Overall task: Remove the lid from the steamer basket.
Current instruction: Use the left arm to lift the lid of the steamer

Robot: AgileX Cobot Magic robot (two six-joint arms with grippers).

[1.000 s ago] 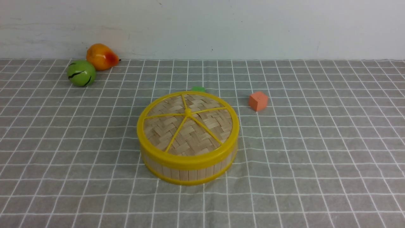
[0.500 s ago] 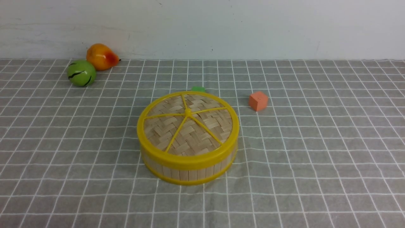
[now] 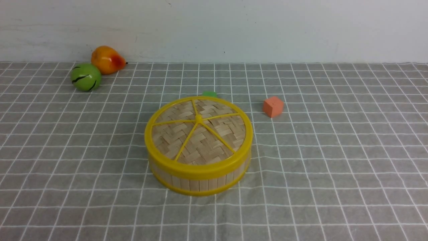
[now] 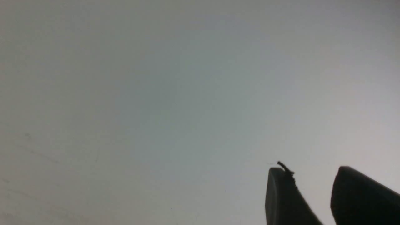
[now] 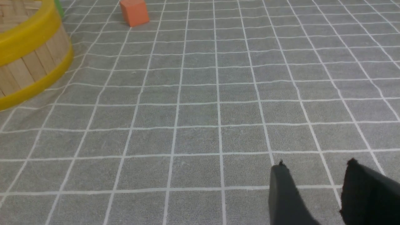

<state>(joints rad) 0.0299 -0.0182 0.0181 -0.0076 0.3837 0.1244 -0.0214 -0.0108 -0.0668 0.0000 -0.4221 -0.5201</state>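
Note:
The lid [image 3: 198,130], a woven bamboo disc with a yellow rim, spokes and centre knob, sits shut on the steamer basket [image 3: 197,180] in the middle of the checked cloth. The basket's slatted wall also shows in the right wrist view [image 5: 28,67]. My right gripper [image 5: 315,165] is open and empty, low over the cloth to the basket's right and apart from it. My left gripper [image 4: 309,170] is open and empty and faces a blank grey surface. Neither gripper shows in the front view.
An orange cube [image 3: 273,106] lies behind and right of the basket, also in the right wrist view [image 5: 134,12]. A green block [image 3: 209,94] peeks out behind the basket. A green ball [image 3: 86,77] and an orange pear [image 3: 107,60] lie at the back left by the wall.

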